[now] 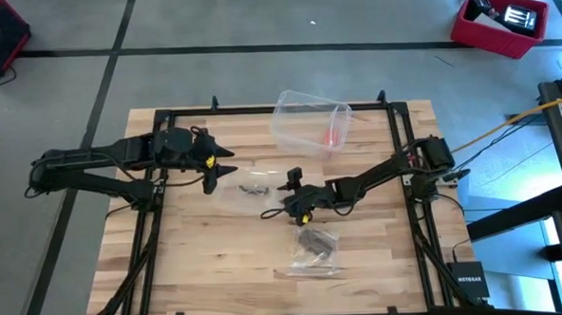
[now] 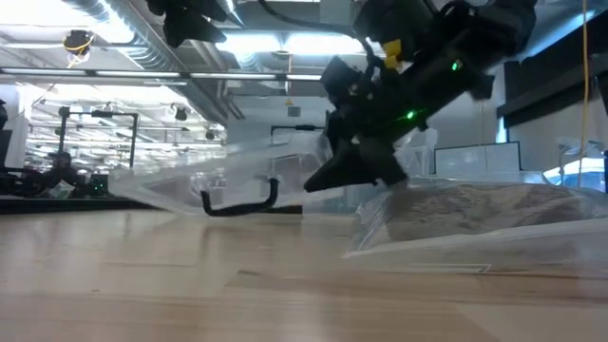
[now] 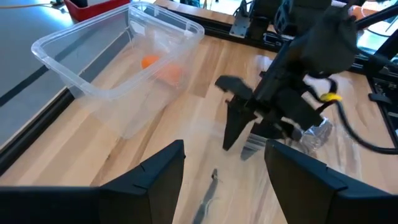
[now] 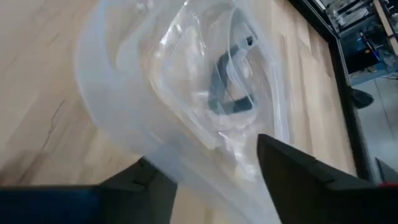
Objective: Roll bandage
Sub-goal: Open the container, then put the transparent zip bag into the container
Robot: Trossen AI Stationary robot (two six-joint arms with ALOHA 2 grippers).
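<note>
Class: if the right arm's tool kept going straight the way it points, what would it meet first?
Probably the clear plastic bag, which lies right beyond the right tool; depth is hard to judge.

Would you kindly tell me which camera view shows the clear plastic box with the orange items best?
The left wrist view shows the clear plastic box best: its whole rim, walls and the orange items inside are plain. The high view shows it whole but small at the table's far edge. In the low and right wrist views I cannot pick it out for certain.
</note>
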